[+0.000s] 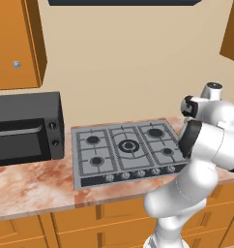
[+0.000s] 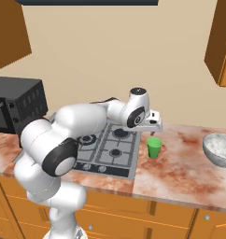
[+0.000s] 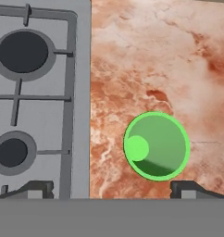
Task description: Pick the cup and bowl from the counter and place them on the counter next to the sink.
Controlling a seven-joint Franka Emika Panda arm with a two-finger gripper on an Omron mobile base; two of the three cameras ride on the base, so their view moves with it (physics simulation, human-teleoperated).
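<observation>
Hovering above small green plastic cup (image 3: 156, 146), dark fingers (image 3: 33, 189) spread wide, grasping nothing; cup upright on pink-and-rust marbled stone worktop (image 2: 180, 172), just beside grey steel hob (image 2: 108, 149); shiny silver-grey round bowl (image 2: 220, 149) farther right on worktop; black microwave (image 1: 24, 128) beyond hob.

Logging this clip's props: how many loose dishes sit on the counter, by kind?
Cup: 1, green, upright beside the stove
Bowl: 1, silver-grey, further right on the counter
Total: 2
</observation>
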